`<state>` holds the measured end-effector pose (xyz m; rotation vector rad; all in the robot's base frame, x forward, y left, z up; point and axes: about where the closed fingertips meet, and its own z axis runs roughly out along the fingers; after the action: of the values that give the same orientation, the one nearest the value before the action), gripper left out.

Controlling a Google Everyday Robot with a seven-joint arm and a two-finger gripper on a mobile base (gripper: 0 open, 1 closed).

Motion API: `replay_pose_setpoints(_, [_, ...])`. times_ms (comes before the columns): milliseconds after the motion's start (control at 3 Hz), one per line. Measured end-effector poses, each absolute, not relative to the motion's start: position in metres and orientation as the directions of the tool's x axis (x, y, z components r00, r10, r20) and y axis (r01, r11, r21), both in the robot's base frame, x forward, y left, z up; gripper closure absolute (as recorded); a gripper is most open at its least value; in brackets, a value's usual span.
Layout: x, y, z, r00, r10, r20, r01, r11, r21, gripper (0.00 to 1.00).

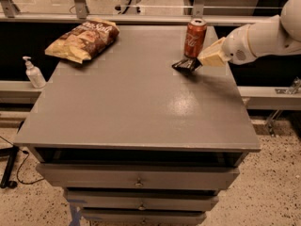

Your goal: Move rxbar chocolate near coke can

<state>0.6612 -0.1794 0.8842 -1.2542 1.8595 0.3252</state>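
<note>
From my remote station I see a grey rectangular tabletop (131,102) over a cabinet of drawers. The robot's white arm reaches in from the right. Its cream-coloured gripper (201,61) sits at the far right of the tabletop, just beside the coke can (195,36), an upright red soda can with white script and a silver top. The jaws are closed on one end of the rxbar chocolate (186,65), a small flat black wrapped bar. The bar sticks out leftward directly in front of the can's base. I cannot tell whether it rests on the surface or hangs just above it.

A large tan-and-brown chip bag (84,39) lies at the far left corner, well apart. A white pump bottle (34,73) stands on a ledge to the left, off the tabletop.

My worry is the can. With so little room, I judge that any push further back, or jaws spreading wide on release, could nudge or topple it. Letting go above the surface could make the bar skid away.
</note>
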Motion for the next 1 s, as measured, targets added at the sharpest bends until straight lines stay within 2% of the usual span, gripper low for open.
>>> replay_pose_setpoints(333, [0.685, -0.208, 0.884, -0.182, -0.648, -0.740, -0.826, 0.509, -0.243, 1.00])
replay_pose_setpoints(667, [0.696, -0.216, 0.879, -0.203, -0.662, -0.722, -0.828, 0.510, -0.235, 0.82])
replay_pose_setpoints(1000, [0.698, -0.218, 0.874, -0.216, -0.673, -0.708, -0.834, 0.504, -0.225, 0.60])
